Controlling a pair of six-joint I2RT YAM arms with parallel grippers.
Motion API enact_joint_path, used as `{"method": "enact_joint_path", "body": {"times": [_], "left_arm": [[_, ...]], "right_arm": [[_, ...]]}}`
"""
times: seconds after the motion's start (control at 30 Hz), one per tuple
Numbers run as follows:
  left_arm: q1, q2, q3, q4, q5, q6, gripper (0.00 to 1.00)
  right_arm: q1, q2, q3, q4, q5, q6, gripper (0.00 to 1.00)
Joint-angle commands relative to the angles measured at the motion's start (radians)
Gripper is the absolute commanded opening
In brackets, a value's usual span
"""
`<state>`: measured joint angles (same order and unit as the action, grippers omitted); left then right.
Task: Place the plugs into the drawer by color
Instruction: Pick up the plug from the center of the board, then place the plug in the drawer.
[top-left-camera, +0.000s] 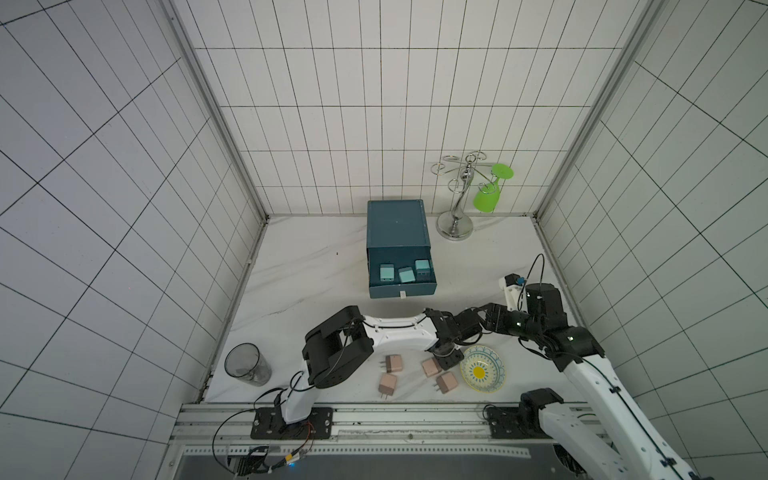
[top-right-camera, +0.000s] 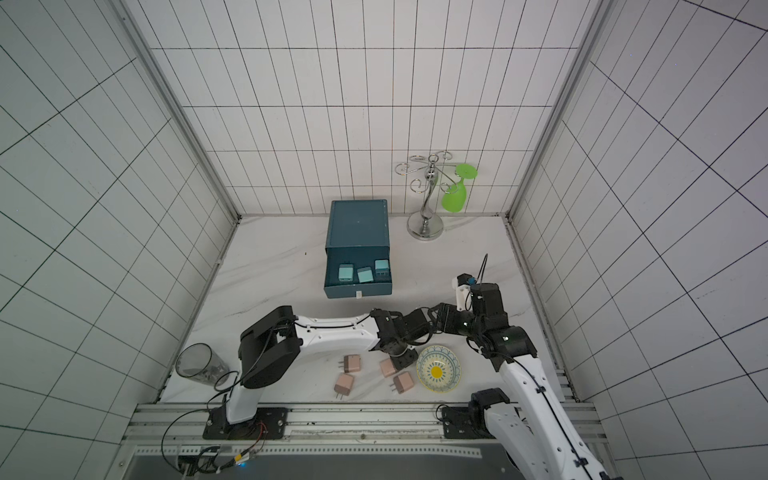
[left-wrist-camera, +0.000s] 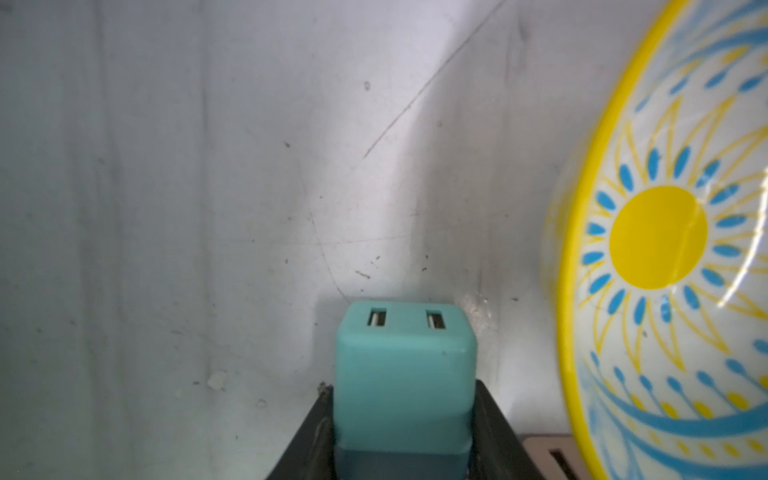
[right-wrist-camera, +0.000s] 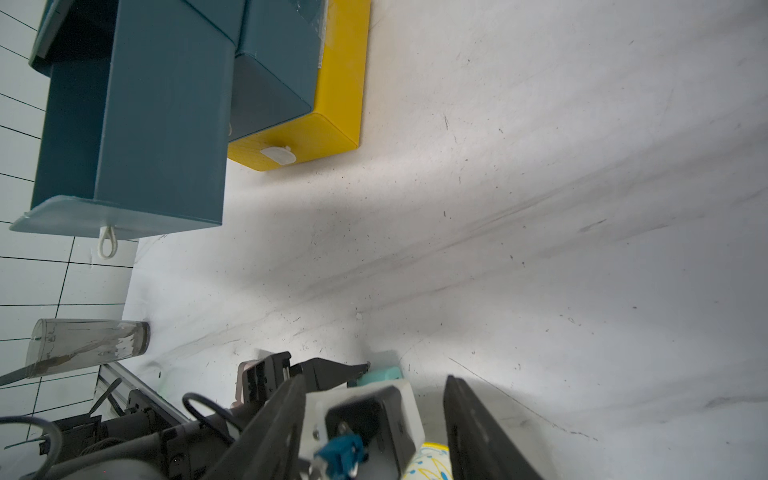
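Observation:
In the left wrist view, a pale teal plug (left-wrist-camera: 403, 353) sits on the table between the black fingers of my left gripper (left-wrist-camera: 405, 386), which press both its sides. In both top views this gripper (top-left-camera: 446, 357) points down beside the patterned dish (top-left-camera: 482, 368) and hides that plug. The open teal drawer (top-left-camera: 401, 286) holds three teal plugs (top-left-camera: 406, 274). Several pinkish-beige plugs (top-left-camera: 394, 363) lie on the table near the front edge. My right gripper (right-wrist-camera: 374, 384) hovers open over the left wrist, holding nothing.
A yellow drawer (right-wrist-camera: 324, 124) sticks out a little under the teal one. A clear tumbler (top-left-camera: 248, 364) stands at the front left. A chrome rack (top-left-camera: 456, 208) with a green goblet (top-left-camera: 490, 195) stands at the back right. The dish (left-wrist-camera: 656, 237) lies close beside the gripped plug.

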<state>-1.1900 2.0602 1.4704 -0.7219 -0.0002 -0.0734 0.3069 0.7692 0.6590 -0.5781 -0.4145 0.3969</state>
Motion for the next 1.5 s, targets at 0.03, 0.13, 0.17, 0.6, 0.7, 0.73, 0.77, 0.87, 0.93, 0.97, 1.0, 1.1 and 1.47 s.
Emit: {"method": "enact_joint_path", "body": {"times": [0.03, 0.13, 0.17, 0.6, 0.7, 0.73, 0.77, 0.87, 0.93, 0.97, 1.0, 1.1, 1.47], "left_arm": [[0.013, -0.025, -0.003, 0.012, -0.016, -0.02, 0.33], [0.02, -0.066, -0.024, 0.034, -0.015, -0.032, 0.31], [0.021, -0.077, -0.024, 0.031, -0.027, -0.039, 0.3], [0.011, -0.395, -0.097, 0.093, -0.052, -0.131, 0.17], [-0.005, -0.454, -0.084, 0.102, -0.017, -0.156, 0.15], [-0.007, -0.472, -0.078, 0.101, -0.017, -0.163, 0.14], [-0.01, -0.495, -0.069, 0.094, -0.033, -0.183, 0.12], [-0.008, -0.586, -0.059, 0.061, -0.179, -0.25, 0.12], [0.005, -0.648, -0.071, 0.05, -0.286, -0.292, 0.12], [0.03, -0.671, -0.06, 0.011, -0.315, -0.331, 0.11], [0.058, -0.688, -0.045, -0.031, -0.329, -0.356, 0.09], [0.132, -0.723, -0.004, -0.117, -0.373, -0.398, 0.05], [0.372, -0.522, 0.17, -0.342, -0.235, -0.407, 0.0]], "right_arm": [[-0.008, -0.004, -0.027, 0.015, -0.019, 0.001, 0.57], [-0.008, -0.006, -0.025, 0.017, -0.019, 0.0, 0.57], [-0.008, -0.008, -0.025, 0.017, -0.018, 0.001, 0.57], [-0.008, -0.169, -0.023, 0.033, -0.057, -0.006, 0.58], [-0.008, -0.221, -0.025, 0.044, -0.077, -0.006, 0.58], [-0.008, -0.237, -0.026, 0.042, -0.071, -0.005, 0.58], [-0.008, -0.257, -0.028, 0.041, -0.062, -0.006, 0.58], [-0.008, -0.282, -0.035, 0.046, -0.055, -0.001, 0.6], [-0.008, -0.265, -0.036, 0.059, -0.084, -0.003, 0.6], [-0.008, -0.249, -0.036, 0.064, -0.103, -0.002, 0.6], [-0.009, -0.233, -0.035, 0.069, -0.122, -0.004, 0.59], [-0.007, -0.197, -0.036, 0.087, -0.164, -0.002, 0.57], [-0.005, -0.16, -0.055, 0.11, -0.178, 0.011, 0.57]]}}
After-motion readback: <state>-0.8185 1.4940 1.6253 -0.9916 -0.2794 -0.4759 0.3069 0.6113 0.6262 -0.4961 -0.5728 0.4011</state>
